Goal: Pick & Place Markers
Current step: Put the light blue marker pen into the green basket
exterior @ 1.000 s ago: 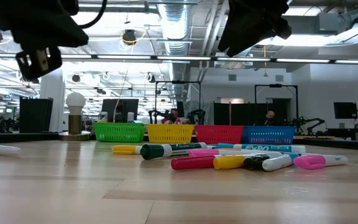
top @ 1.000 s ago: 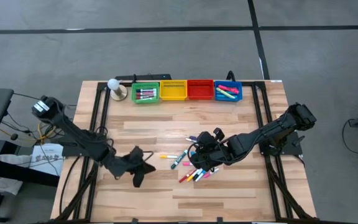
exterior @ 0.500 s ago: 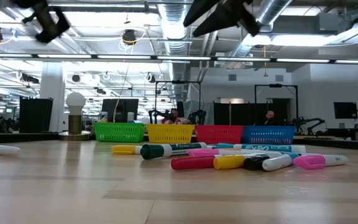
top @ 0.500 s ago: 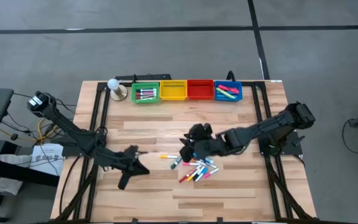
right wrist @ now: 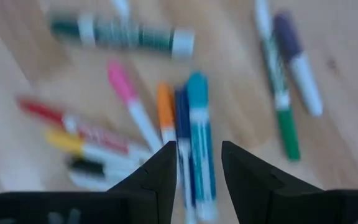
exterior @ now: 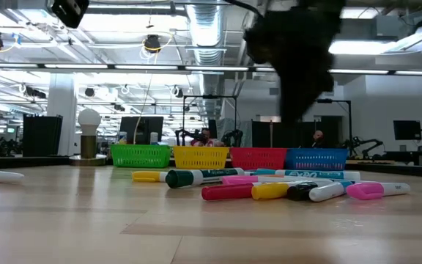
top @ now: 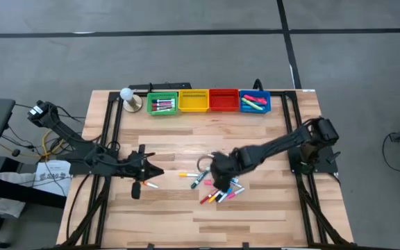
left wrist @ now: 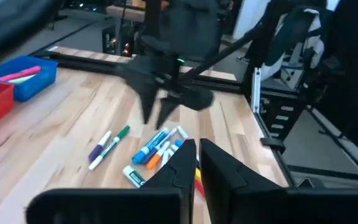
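Here the markers (top: 217, 189) lie packed in a loose pile mid-table (top: 255, 215), several touching. The likely fault is a descent that catches two at once or scatters the pile. The right end effector (right wrist: 196, 163) hovers over the pile, fingers spread, empty. The left end effector (left wrist: 197, 163), fingers nearly together, holds nothing, well apart.

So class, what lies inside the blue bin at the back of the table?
The blue bin holds a few markers, pink and green or yellow ones. The overhead view does not settle their exact number, and anything lying beneath them on the bin's floor is covered.
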{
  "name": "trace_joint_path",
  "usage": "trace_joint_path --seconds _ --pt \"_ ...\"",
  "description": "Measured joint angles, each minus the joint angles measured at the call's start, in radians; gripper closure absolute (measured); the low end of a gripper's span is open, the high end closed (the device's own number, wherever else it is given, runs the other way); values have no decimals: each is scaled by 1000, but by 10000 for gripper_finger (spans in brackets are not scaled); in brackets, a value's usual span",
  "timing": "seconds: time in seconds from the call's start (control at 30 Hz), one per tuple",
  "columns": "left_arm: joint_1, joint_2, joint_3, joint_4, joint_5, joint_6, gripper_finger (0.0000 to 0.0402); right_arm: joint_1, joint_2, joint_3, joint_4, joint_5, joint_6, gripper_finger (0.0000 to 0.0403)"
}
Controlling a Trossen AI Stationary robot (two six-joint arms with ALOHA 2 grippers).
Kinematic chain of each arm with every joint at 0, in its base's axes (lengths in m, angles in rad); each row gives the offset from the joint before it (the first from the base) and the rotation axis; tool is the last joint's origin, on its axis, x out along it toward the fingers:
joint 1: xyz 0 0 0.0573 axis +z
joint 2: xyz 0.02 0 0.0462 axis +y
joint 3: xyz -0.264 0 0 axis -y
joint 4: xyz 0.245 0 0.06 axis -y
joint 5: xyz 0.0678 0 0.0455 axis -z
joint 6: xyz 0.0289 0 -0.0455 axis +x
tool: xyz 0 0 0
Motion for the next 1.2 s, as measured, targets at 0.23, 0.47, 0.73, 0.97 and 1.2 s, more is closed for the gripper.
trace_joint_path --seconds 0.23,0.47,0.73,0.97,1.2 --pt "6 2 0 -11 -37 -50 381 92 68 0 -3 43 -31 285" --pt "7 2 0 -11 -69 -48 381 95 130 0 2 80 -31 274" --pt "3 6 0 -14 -56 -57 381 95 146 0 -6 108 -115 238" --pt "3 6 1 -13 -54 -58 381 72 141 0 -35 109 -185 230" --pt "3 6 1 -14 -54 -59 381 20 145 0 -25 32 -293 243"
